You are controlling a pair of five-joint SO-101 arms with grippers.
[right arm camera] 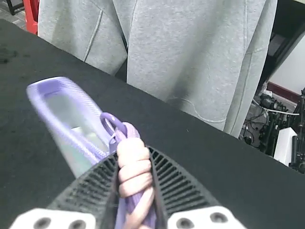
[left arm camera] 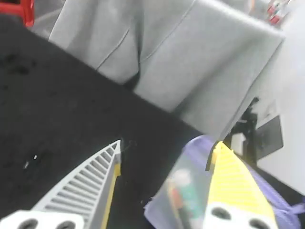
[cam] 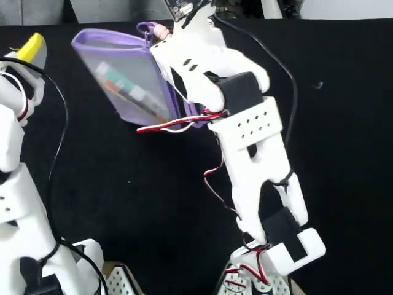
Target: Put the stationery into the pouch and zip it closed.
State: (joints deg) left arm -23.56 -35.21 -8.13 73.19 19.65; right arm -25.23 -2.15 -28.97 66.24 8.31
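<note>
One purple pouch (cam: 138, 67), stationery (cam: 120, 85) inside; black counter (cam: 344, 153) around. Right gripper (right arm camera: 133, 161) fingers clamped on its pink zip pull (right arm camera: 135, 174). Left gripper (left arm camera: 169, 145) fingers apart.

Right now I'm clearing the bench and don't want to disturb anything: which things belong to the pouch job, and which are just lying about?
Job: purple pouch; stationery inside it; pink zipper pull, pinched by the right gripper; open left gripper beside the pouch.

Lying about: red frame beyond the table; cables and gear in the room behind.
</note>
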